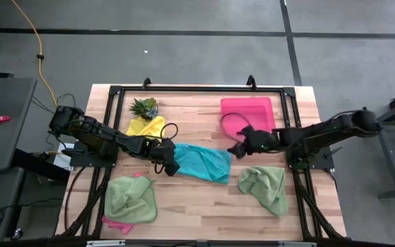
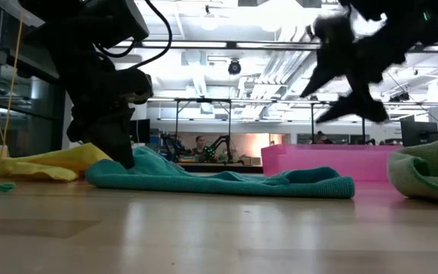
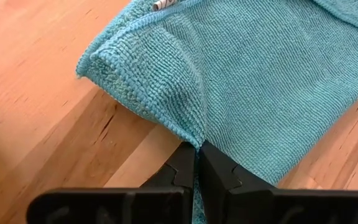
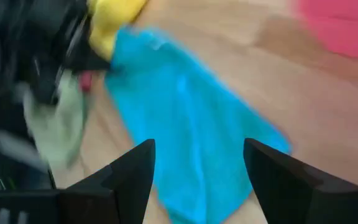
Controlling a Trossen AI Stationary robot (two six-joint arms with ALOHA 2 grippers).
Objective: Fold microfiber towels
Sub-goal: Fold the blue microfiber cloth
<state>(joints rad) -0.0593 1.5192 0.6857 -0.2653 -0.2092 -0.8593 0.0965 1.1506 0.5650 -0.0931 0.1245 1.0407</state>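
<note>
Even overhead light on the table (image 1: 204,206), soft faint shadows, bright ceiling strip lights (image 2: 204,53) glaring behind the arms, which turn to dark silhouettes, near tabletop out of focus, left wrist close-up crisp, right wrist picture smeared with motion blur, teal towel (image 4: 185,130) streaked.

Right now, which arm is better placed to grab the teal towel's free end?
Right. The right gripper hangs open just above the teal towel's end near the pink tray. The left gripper is shut on the towel's opposite edge, so it is occupied.
</note>
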